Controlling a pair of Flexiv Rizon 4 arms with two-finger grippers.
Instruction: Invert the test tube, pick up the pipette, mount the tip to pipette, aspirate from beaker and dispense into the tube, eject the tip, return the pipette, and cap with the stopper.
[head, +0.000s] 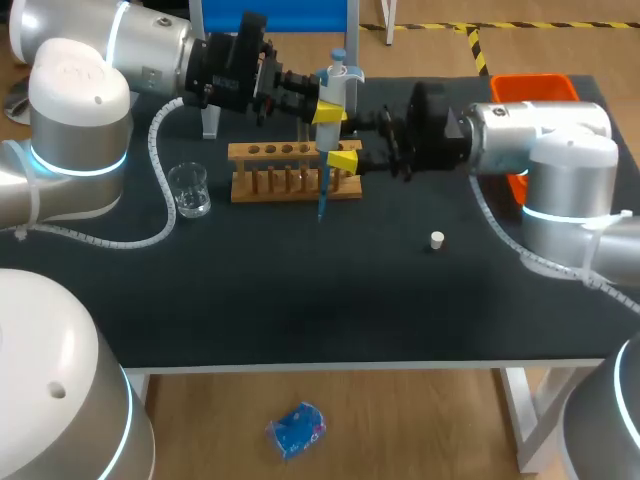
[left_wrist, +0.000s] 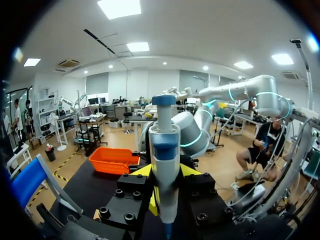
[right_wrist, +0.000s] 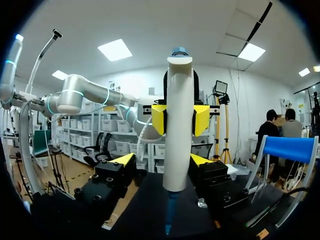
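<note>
Holds pipette (head: 335, 100) upright by the wooden rack (head: 290, 178), clenched in left gripper (head: 328, 112). Straddles its lower barrel with right gripper (head: 343, 160), fingers spread, not gripping. Shows on dark table (head: 300, 300) a glass beaker (head: 189, 190) near that rack, white stopper (head: 437, 240) well apart.

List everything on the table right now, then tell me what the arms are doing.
pipette: one, white with blue lower end, upright over the rack
rack: one, wooden, rear middle
beaker: one, clear, left of rack
stopper: one, white, right of middle
bin: one, orange, rear right
left gripper: one, yellow tips, shut on pipette
right gripper: one, yellow tips, open around pipette, lower down
</note>
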